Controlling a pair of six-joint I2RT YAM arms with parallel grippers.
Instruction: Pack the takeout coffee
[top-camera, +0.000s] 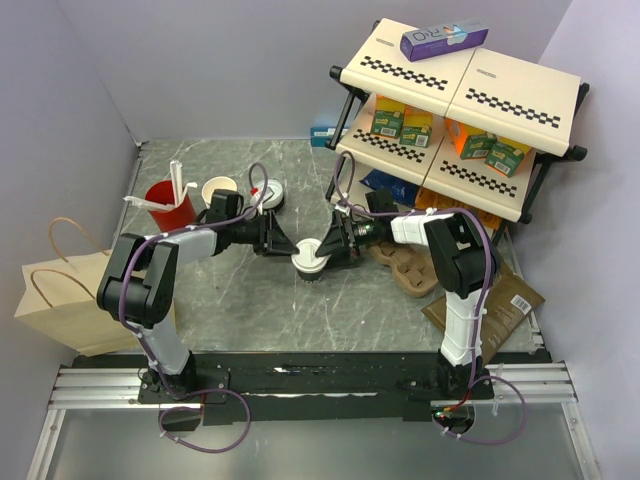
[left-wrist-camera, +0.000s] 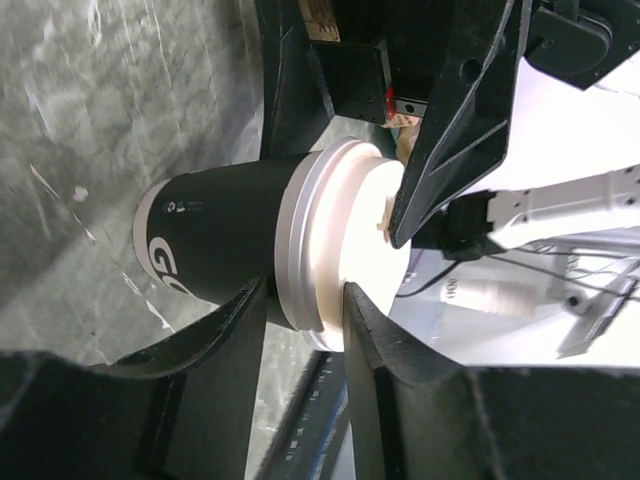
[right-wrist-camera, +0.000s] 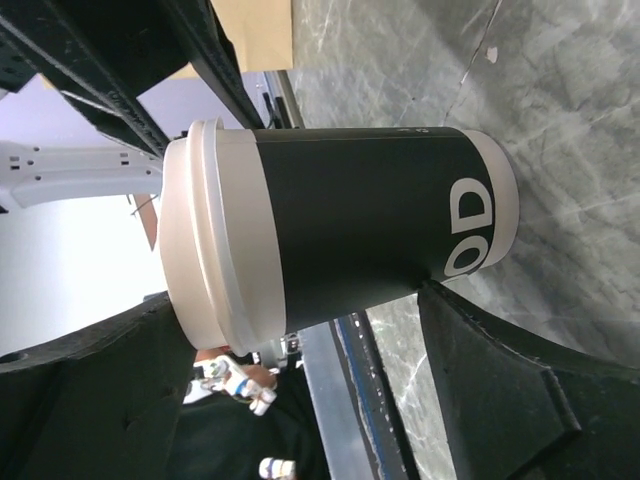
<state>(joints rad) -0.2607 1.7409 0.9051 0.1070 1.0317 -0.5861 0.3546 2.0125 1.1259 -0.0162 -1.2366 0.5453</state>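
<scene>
**Step in hand (my judgement):** settle one secure hold on the cup where the two arms meet, ahead of a carry to the bag.

**Cup position:** the small paper cup with a dark brown-black body and a round white plastic lid (top-camera: 310, 262) sits directly between the two end effectors. The left gripper (left-wrist-camera: 300, 300) is close on one side and the right gripper (right-wrist-camera: 315, 318) close on the opposite side.

**Left gripper:** jaws part-way apart. One finger (left-wrist-camera: 375, 340) is on the lid-top side of the rim, the other on the body side, with both tips at the lid's edge. I cannot tell whether they clamp it.

**Right gripper:** jaws wide apart, spanning from lid end to base end. The cup is between the open jaws, and I see no grip.

**Orientation:**
- The top view shows the lid as a full disc, so the long axis is vertical, lid up and base toward the grey marbled table (top-camera: 250, 320).
- Both wrist views show the cup sideways, so I read both wrists as rolled.
- I cannot tell whether the base rests on the table.

**Doing it well:**
- A hold on the rim alone could pop the lid, so I prefer pads on the body just under it.
- I want the right jaws close until the left hold proves firm.
- The axis should be vertical during the carry.
- The brown paper bag with handles (top-camera: 60, 300) lies well behind the left gripper, past its elbow.
</scene>
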